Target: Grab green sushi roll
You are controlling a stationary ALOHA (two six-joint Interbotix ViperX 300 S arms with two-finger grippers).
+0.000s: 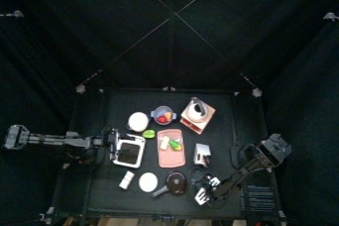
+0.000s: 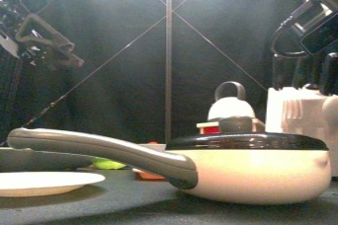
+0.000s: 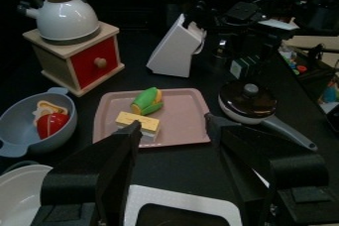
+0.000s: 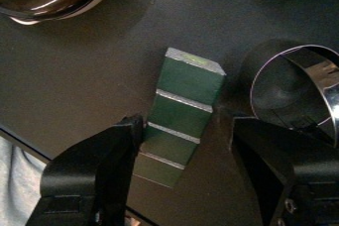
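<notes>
Toy corn cob (image 3: pixel 150 99) lies on the pink tray (image 3: pixel 185 131), just beside a yellow piece (image 3: pixel 134 121), mid-table. Left pincer (image 3: pixel 175 175) is held above and short of it, jaws apart, empty. Right pincer (image 4: pixel 184 156), jaws apart, hangs over the green sushi roll.

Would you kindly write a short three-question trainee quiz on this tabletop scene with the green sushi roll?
1. True or false: the toy corn cob lies on the pink tray.
2. What stands on the wooden box? A) white kettle B) a saucepan C) a cup
3. The left gripper is ____ (open or shut).

Key: 1 true; 2 A; 3 open.
</notes>
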